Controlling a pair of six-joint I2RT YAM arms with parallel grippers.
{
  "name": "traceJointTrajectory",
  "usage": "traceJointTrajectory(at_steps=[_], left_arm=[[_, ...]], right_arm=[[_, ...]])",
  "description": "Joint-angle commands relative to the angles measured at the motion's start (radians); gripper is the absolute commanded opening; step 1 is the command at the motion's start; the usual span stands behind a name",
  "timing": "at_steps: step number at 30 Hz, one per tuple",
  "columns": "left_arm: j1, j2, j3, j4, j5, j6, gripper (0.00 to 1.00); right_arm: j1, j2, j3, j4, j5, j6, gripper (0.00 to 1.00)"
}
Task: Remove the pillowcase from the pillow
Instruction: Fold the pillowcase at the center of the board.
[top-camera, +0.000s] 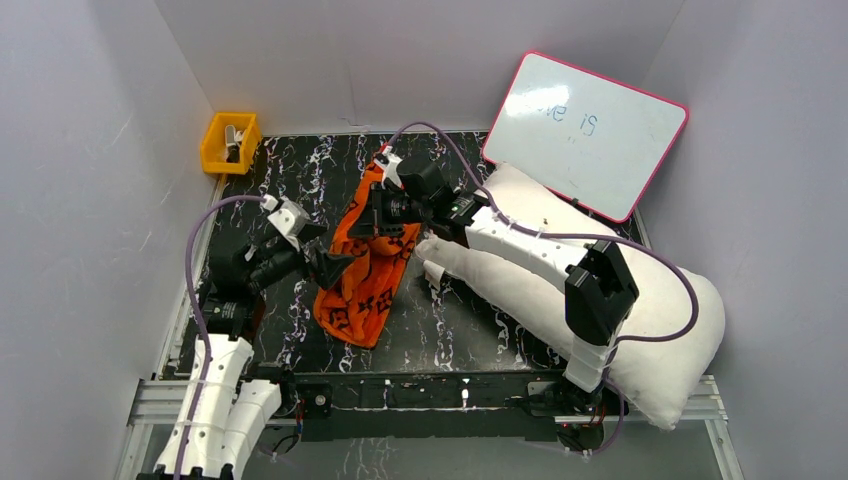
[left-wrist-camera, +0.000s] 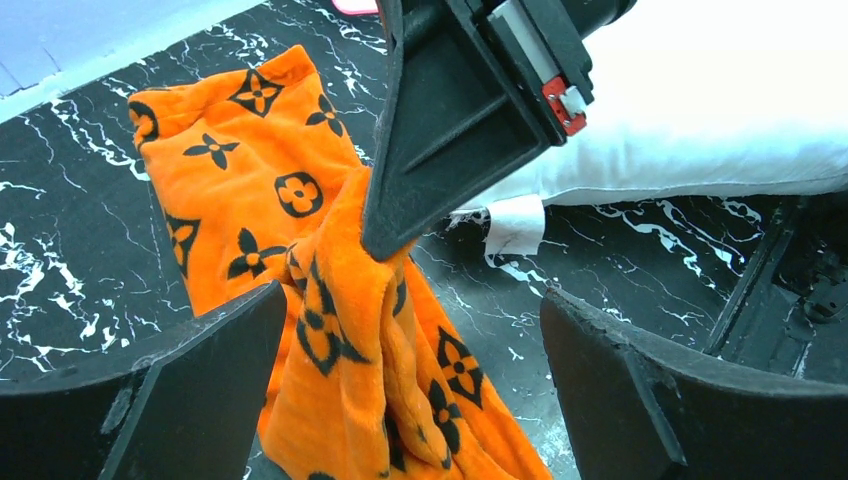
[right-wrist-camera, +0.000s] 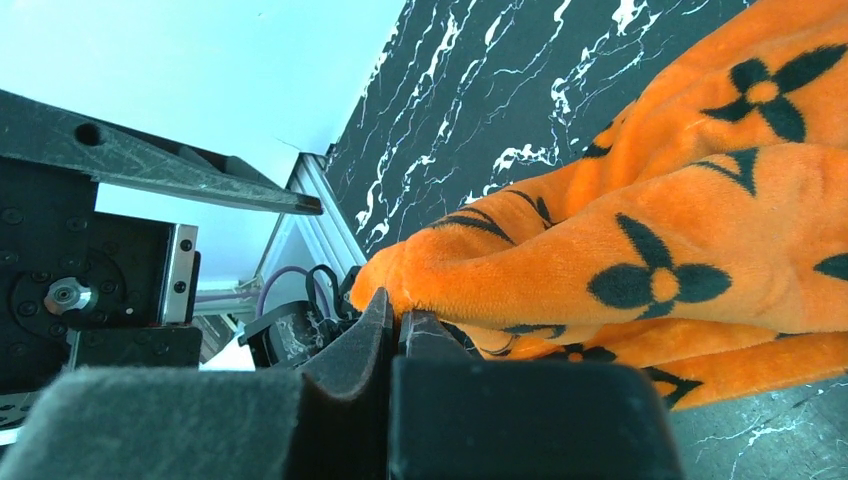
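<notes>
The orange pillowcase (top-camera: 362, 275) with black motifs hangs in a bunch from my right gripper (top-camera: 378, 222), its lower part lying on the black marbled table. My right gripper (right-wrist-camera: 400, 318) is shut on a fold of the pillowcase (right-wrist-camera: 700, 230). The white pillow (top-camera: 660, 310) lies bare at the right, apart from the pillowcase, with its small tag (left-wrist-camera: 515, 222) at its near edge. My left gripper (top-camera: 335, 263) is open beside the pillowcase. In the left wrist view the pillowcase (left-wrist-camera: 340, 330) hangs between the spread jaws of the left gripper (left-wrist-camera: 410, 300) without touching them.
A pink-framed whiteboard (top-camera: 585, 130) leans on the back right wall over the pillow's far end. A yellow bin (top-camera: 230, 142) stands at the back left corner. White walls close in three sides. A metal rail (top-camera: 420, 395) runs along the near edge.
</notes>
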Motion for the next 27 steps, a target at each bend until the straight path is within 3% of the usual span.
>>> traceJointTrajectory(at_steps=[1,10,21,27], left_arm=[[-0.027,0.030,-0.020,0.059,-0.033,0.028,0.98],[-0.089,0.092,-0.047,0.071,-0.110,0.073,0.90],[-0.145,0.140,-0.070,0.208,-0.209,0.041,0.79],[-0.152,0.201,-0.068,0.199,-0.215,0.036,0.31]], right_arm=[[0.004,-0.002,0.066,0.071,-0.033,0.013,0.00],[0.006,0.009,0.089,0.065,-0.043,0.014,0.00],[0.025,0.030,0.099,0.066,-0.064,0.023,0.00],[0.029,0.027,0.112,0.058,-0.071,0.021,0.00]])
